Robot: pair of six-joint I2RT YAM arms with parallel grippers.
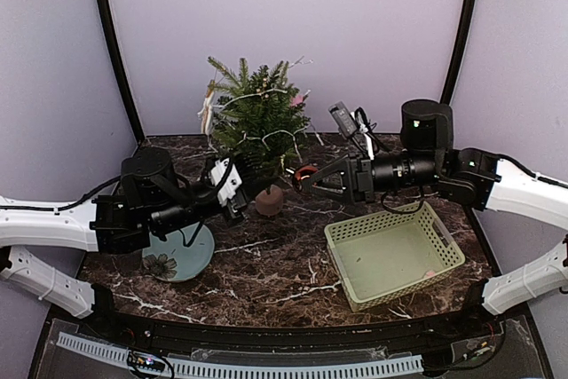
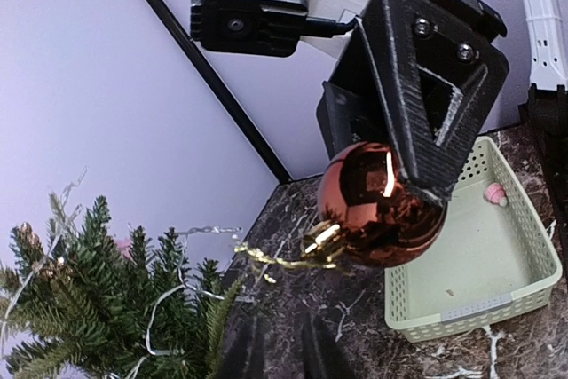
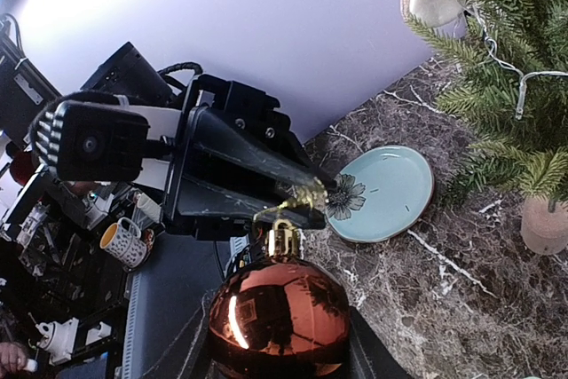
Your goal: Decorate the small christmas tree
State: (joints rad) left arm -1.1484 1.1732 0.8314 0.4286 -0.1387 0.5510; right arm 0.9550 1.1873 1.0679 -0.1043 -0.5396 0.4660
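Note:
The small christmas tree (image 1: pixel 257 122) stands in its beige pot (image 1: pixel 269 201) at the back middle, with a white garland and a few ornaments on it. It also shows in the left wrist view (image 2: pixel 98 299) and the right wrist view (image 3: pixel 506 86). My right gripper (image 1: pixel 306 180) is shut on a shiny red bauble (image 3: pixel 280 317), held above the table right of the pot. The bauble's gold loop (image 2: pixel 266 259) sticks out toward my left gripper (image 1: pixel 251 191). The left gripper's fingertips (image 3: pixel 312 216) stand slightly apart right at the loop; whether they touch it is unclear.
A pale green basket (image 1: pixel 395 255) sits at the right front with a small pink item (image 2: pixel 493 193) inside. A light blue flowered plate (image 1: pixel 177 255) lies at the left under the left arm. Purple walls close the back and sides.

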